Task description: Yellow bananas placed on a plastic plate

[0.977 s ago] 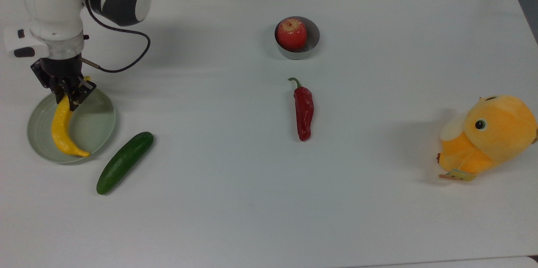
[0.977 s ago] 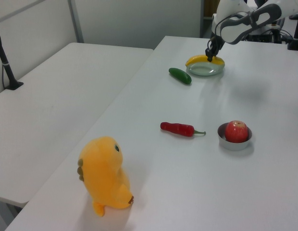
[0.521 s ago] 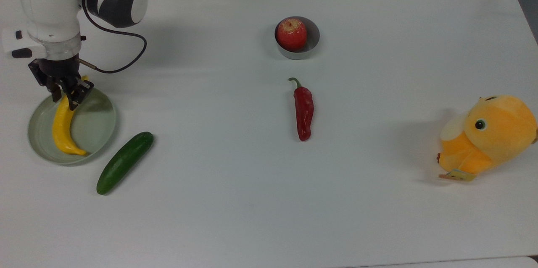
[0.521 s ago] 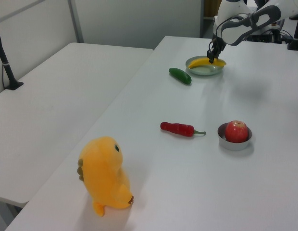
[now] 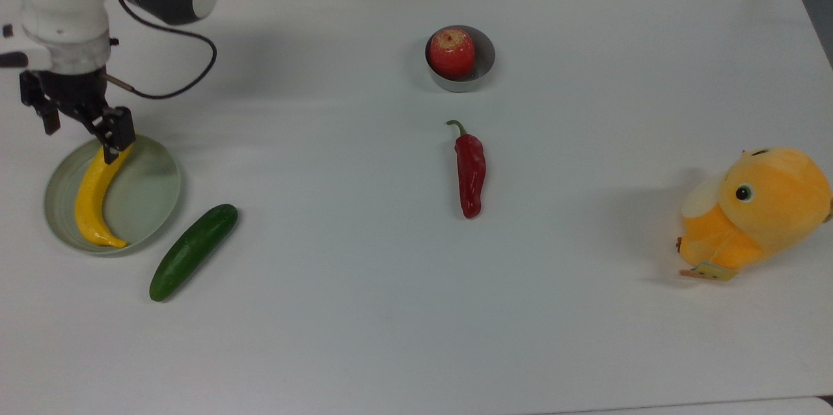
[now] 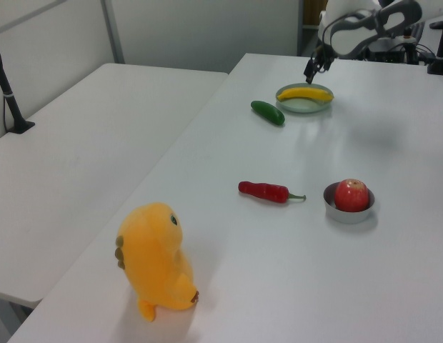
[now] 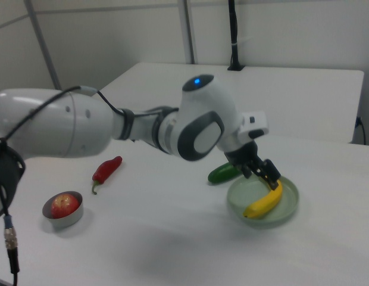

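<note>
White worktop (image 5: 403, 311). Banana (image 5: 93, 197) lies in plate (image 5: 153, 190): glossy, likely slippery, light, stiff; best grip mid-body. My gripper (image 5: 77, 127) open, empty, above stem end.

The white arm enters the top view from the 11 o'clock corner, its grey-banded elbow bent over and the wrist pointing down at a slant. A black cable loops from the wrist toward 3 o'clock. The gripper (image 5: 78, 125) hangs below the wrist with its two black fingers (image 5: 117, 135) spread wide apart and nothing between them. In the right view the gripper (image 7: 263, 171) angles toward 4 o'clock under the bulky forearm
</note>
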